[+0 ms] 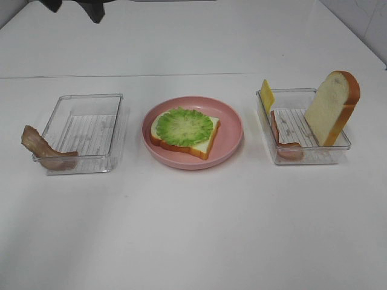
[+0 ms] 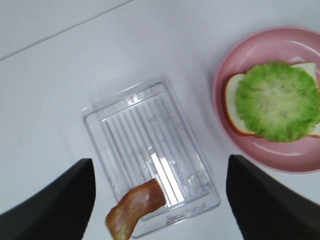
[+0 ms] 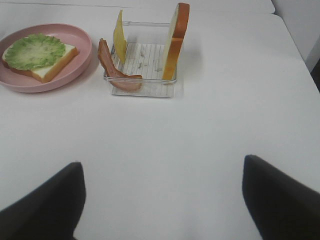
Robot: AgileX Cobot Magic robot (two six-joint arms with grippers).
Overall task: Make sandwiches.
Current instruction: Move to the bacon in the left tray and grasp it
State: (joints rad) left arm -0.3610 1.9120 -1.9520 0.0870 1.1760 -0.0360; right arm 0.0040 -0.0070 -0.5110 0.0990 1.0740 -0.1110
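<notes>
step: bread [image 1: 204,144] + lettuce [image 1: 184,125] on plate [image 1: 233,130]; bacon layer looks due next.
left pincer [image 2: 159,159]: fingers wide apart, empty; bacon [image 2: 135,210] just beneath, draped over left tray [image 2: 100,125] rim.
right pincer [image 3: 161,160]: apart, empty; right tray [image 3: 142,94] with cheese [image 3: 119,30] and top bread [image 3: 175,42] well ahead.
next: lower left pincer, close on bacon's free end, carry to lettuce.

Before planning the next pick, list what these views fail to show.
Exterior high: dark part cut off by the top edge; unidentifiable.
Left wrist: pink plate and lettuce leaf run off the right edge; bacon strip blurred, cut by the bottom edge.
All views: the lettuce leaf hides the bread slice's top.
Exterior high: the right tray's clear wall blurs the other bacon strip's lower end.
</notes>
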